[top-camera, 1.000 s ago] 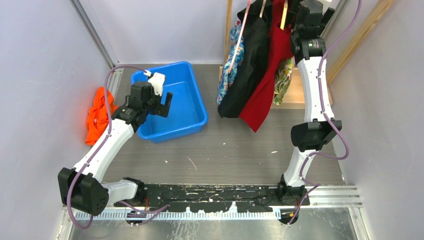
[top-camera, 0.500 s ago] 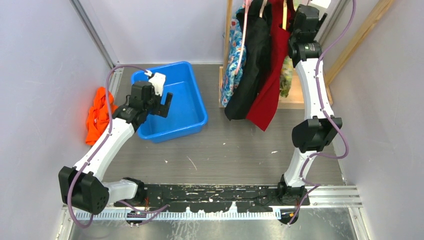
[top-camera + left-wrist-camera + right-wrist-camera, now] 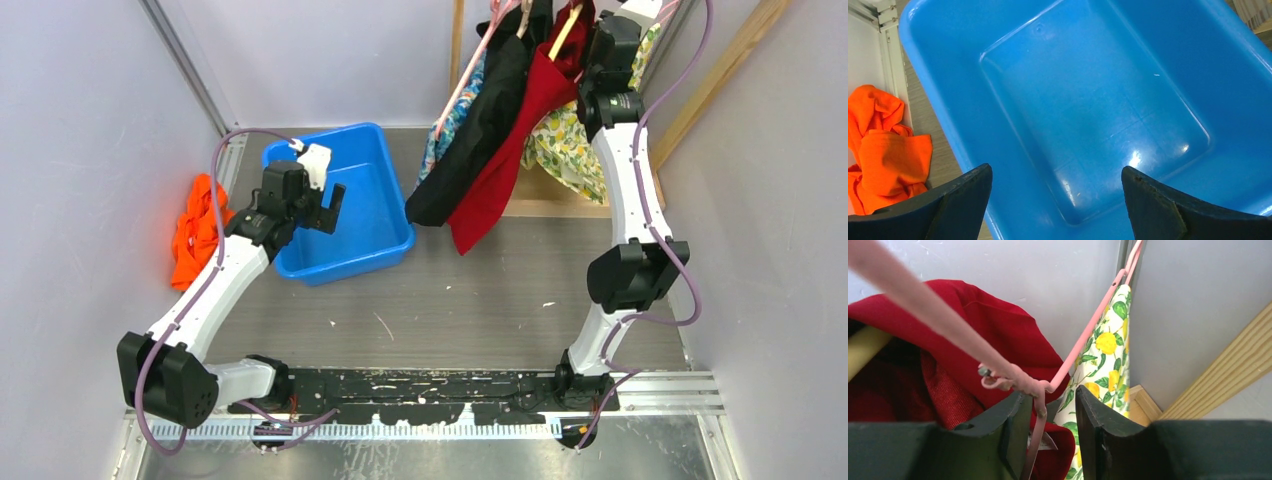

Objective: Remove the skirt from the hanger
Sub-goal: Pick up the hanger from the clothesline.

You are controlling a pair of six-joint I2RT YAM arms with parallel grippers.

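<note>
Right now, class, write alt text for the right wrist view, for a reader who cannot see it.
A pink hanger passes between the two dark fingers of the right hand, which stand apart. A red garment hangs at the left, a lemon-print garment behind, and a wooden beam at the right.

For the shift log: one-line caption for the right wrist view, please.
Right gripper straddles a pink hanger, jaws apart, with a red garment beside it and a lemon-print garment behind.
</note>
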